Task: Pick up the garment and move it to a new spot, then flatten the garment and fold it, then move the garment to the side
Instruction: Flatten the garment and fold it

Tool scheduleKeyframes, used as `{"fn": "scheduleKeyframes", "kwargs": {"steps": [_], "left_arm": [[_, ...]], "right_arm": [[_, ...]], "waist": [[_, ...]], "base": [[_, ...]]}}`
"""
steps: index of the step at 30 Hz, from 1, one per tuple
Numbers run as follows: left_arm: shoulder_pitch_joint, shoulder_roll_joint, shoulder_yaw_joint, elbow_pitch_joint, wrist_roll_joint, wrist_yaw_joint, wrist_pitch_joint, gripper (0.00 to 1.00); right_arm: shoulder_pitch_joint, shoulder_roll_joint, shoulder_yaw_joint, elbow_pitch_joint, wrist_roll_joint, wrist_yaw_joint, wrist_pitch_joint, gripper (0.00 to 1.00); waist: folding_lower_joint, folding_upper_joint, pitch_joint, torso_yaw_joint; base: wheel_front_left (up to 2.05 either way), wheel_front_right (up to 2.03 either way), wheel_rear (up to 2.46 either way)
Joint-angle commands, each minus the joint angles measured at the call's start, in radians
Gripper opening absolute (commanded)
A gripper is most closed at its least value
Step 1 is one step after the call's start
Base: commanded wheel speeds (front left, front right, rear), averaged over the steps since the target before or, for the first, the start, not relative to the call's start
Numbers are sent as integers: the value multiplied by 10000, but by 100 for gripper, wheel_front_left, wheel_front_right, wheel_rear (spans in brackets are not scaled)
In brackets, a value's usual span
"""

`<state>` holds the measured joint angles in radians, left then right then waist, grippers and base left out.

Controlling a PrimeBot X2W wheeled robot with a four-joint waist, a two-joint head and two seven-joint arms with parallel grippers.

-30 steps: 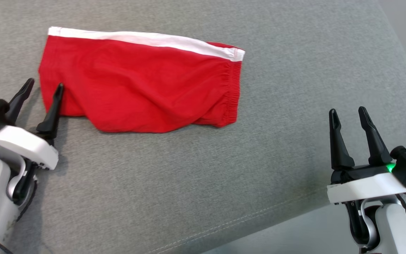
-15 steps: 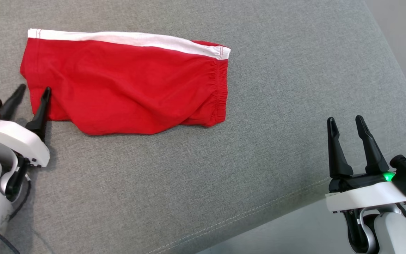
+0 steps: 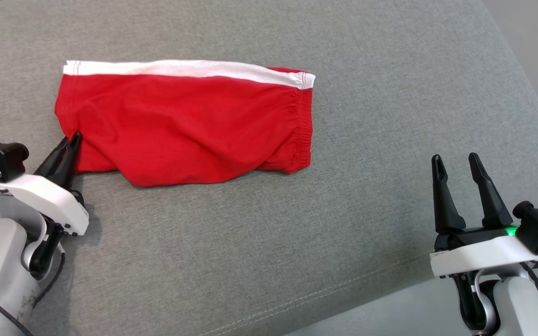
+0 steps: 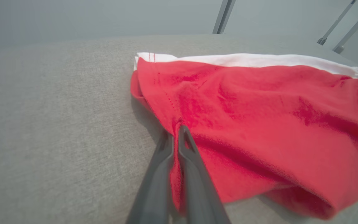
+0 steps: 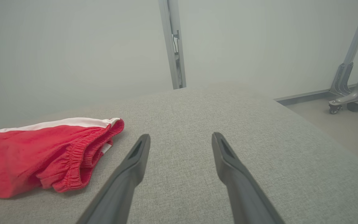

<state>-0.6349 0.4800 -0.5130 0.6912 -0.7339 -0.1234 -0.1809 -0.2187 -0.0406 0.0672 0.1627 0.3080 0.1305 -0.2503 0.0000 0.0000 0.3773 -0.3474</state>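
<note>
Head view shows the left pincer (image 3: 70, 139) closed tight, its two dark fingers pressed together on the near left corner of the red garment (image 3: 185, 121). The rest of the garment spreads out past the pincer tips and off to the pincer's right, lying folded on the grey bench (image 3: 297, 242). A white band runs along the garment's edge farthest from the pincer.

In the left wrist view, the left pincer (image 4: 176, 132) has a thin bit of red cloth squeezed between its fingers. The garment (image 4: 259, 109) is a little puffed up beside the fingers, and the bench (image 4: 57, 124) is bare on the pincer's other side.

The right pincer (image 3: 455, 159) is open, with a clear gap between its fingers, and it holds nothing. It sits near the bench's front edge. The garment is well apart from it, ahead and off to its left.

In the right wrist view, the right pincer (image 5: 180, 137) points over the bench (image 5: 197, 109). The garment (image 5: 36, 149) lies to the pincer's left, with its stretchy crinkled end turned toward the pincer
</note>
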Motion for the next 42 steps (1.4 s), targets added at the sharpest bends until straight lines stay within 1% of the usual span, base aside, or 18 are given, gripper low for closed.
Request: {"fn": "scheduleKeyframes", "kwargs": {"steps": [1, 5, 10, 14, 17, 20, 21, 22, 23, 25, 28, 31, 34, 38, 42], "left_arm": [[49, 299, 355, -28, -157, -71, -232, 0], [366, 9, 267, 231, -390, -71, -414, 0], [745, -564, 193, 755, -691, -72, -579, 0], [913, -1040, 89, 1181, -723, -72, -685, 0], [993, -1275, -111, 1497, -546, -72, -733, 0], [993, -1349, -74, 1840, -435, -50, -773, 0], [989, -1384, -43, 1952, -411, -44, -782, 42], [989, -1384, -43, 1952, -411, -44, -782, 42], [985, -1422, -11, 2048, -397, -45, -789, 100], [970, -1474, 65, 2148, -320, -46, -799, 100], [1075, -1374, 420, 1794, 79, 37, -804, 100], [1475, -1180, 1108, 871, 718, 205, -805, 100], [2198, -1120, 2109, -262, 1296, 301, -806, 100], [3262, -1344, 3344, -1606, 2034, 250, -807, 100], [4187, -1651, 4188, -2348, 2597, 108, -807, 100]], "right_arm": [[-228, -97, 100, -48, -41, 2, -114, 100], [-425, -97, 41, 327, -153, 2, -114, 100], [-743, -97, 63, 927, -247, 2, -114, 100], [-943, -97, 72, 1422, -330, 2, -114, 100], [-1030, -97, 86, 1713, -363, 2, -114, 100], [-1131, -97, 247, 1902, -346, 2, -114, 100], [-1155, -97, 272, 1961, -348, 2, -114, 100], [-1155, -97, 272, 1961, -348, 2, -114, 100], [-1175, -97, 284, 2012, -353, 2, -114, 100], [-1203, -97, 284, 2103, -401, 2, -114, 100], [-1253, -97, 258, 2186, -486, 2, -114, 100], [-1341, -97, 224, 2225, -553, 2, -114, 100], [-1481, -97, 263, 2289, -630, 2, -114, 100], [-1723, -97, 367, 2654, -676, 2, -114, 100], [-2163, -97, 566, 3569, -666, 2, -114, 100]], "waist": [[0, 0, -317, 287], [0, 0, -741, 716], [0, 0, -1286, 1285], [0, 0, -1693, 1688], [0, 0, -1933, 1864], [0, 0, -2003, 1855], [0, 0, -2024, 1860], [0, 0, -2024, 1860], [0, 0, -2040, 1873], [0, 0, -2097, 1967], [0, 0, -2186, 2162], [0, 0, -2285, 2395], [0, 0, -2397, 2668], [0, 0, -2583, 3120], [0, 0, -2727, 3630]], "base": [[0, 0, 0], [0, 0, 0], [0, 0, 0], [0, 0, 0], [0, 0, 0], [0, 0, 0], [0, 0, 0], [0, 0, 0], [0, 0, 0], [0, 0, 0], [0, 0, 0], [0, 0, 0], [0, 0, 0], [0, 0, 0], [0, 0, 0]]}}
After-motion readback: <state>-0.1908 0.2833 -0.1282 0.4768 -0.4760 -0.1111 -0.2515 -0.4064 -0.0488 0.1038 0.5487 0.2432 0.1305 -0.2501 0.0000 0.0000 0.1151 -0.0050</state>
